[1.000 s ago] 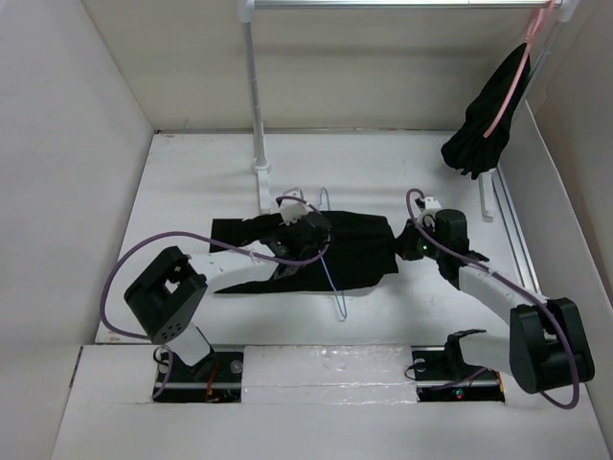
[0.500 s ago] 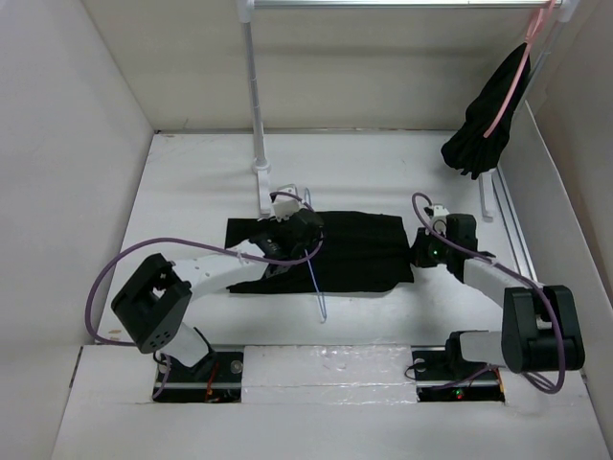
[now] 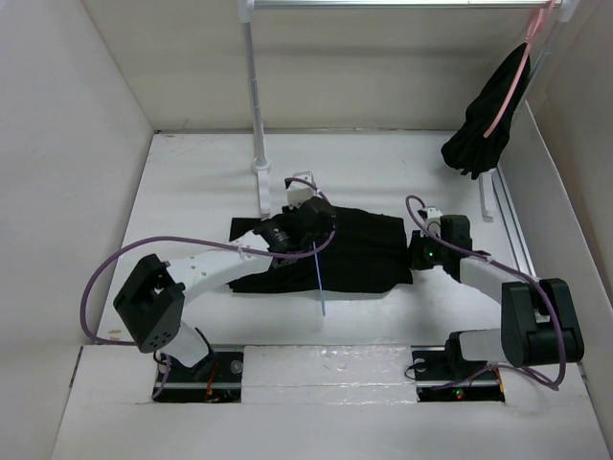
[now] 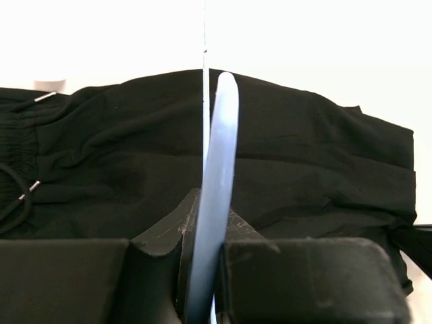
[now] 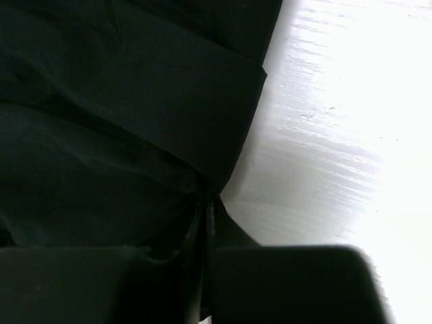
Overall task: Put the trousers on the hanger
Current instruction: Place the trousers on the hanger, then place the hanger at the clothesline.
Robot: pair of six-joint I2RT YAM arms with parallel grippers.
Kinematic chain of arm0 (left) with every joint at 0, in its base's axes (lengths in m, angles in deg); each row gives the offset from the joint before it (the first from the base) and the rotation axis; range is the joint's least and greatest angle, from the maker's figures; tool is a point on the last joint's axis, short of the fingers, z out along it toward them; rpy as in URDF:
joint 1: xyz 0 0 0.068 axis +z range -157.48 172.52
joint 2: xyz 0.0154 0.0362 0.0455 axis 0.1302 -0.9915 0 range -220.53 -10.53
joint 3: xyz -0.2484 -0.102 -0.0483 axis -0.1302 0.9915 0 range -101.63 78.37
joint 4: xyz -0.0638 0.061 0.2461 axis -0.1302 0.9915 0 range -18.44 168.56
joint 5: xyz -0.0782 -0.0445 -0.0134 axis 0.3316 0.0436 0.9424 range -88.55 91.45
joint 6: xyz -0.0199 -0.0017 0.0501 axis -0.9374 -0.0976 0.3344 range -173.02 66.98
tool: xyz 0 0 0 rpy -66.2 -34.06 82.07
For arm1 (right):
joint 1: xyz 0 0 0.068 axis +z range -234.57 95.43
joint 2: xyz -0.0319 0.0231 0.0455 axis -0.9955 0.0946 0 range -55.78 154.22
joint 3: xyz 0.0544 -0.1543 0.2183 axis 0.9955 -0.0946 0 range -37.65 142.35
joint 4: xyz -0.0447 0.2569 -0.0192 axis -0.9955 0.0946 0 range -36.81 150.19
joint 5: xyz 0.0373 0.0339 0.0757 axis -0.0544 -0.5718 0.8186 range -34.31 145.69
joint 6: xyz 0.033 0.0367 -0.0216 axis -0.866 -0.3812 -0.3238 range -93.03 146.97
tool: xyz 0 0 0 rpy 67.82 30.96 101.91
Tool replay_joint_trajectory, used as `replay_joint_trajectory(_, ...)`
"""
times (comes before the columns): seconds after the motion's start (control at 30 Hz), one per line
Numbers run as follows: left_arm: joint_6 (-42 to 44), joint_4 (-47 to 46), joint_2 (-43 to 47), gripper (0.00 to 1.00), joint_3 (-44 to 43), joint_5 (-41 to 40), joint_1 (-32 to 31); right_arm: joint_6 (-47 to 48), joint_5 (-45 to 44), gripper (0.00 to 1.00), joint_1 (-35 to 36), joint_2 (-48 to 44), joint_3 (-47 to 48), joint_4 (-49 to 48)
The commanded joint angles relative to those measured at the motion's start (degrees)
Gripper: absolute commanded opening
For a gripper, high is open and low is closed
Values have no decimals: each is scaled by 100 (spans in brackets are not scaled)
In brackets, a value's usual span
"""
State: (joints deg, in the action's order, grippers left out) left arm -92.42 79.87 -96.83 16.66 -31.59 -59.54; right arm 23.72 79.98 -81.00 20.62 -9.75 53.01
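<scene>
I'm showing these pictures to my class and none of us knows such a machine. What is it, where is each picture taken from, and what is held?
Two robot arms are bolted at a white table's near edge. The wide picture comes from a fixed camera above and behind them; the other two come from cameras on the wrists, looking past each arm's fingers. Large black soft-fabric trousers lie spread on the table. The left end effector is shut on a thin light-blue hanger, held over them. The right end effector is shut on the trousers' nearest edge. Far right, a smaller black garment hangs on a pink hanger.
</scene>
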Motion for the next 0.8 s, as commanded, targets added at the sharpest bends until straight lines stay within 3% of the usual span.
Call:
replay_joint_trajectory(0.0, 125, 56, 96, 0, -367, -89, 2, 17, 14, 13, 178, -169, 119, -8)
replay_joint_trajectory(0.07, 169, 109, 166, 0, -516, -19, 2, 17, 75, 34, 179, -283, 224, 262)
replay_joint_trajectory(0.1, 187, 248, 192, 0, -778, -10, 2, 43, 110, 50, 231, -397, 286, 595)
replay_joint_trajectory(0.2, 361, 791, 193, 0, -1664, 51, 2, 140, 251, 67, 232, -1195, 680, 1420)
replay_joint_trajectory(0.3, 581, 1371, 88, 0, -2753, 122, 2, 132, 365, 73, 232, -2073, 1400, 2160)
replay_joint_trajectory(0.43, 749, 2093, -289, 0, -4074, 227, 2, -578, 804, 74, 415, -2682, 2358, 2295)
replay_joint_trajectory(0.6, 916, 2770, -791, 0, -5594, 666, 2, -1222, 770, 77, 1092, -2692, 3580, 2128)
replay_joint_trajectory(0.77, 934, 2939, -1047, 0, -6080, 886, 2, -1626, 629, 81, 1909, -2236, 4461, 1681)
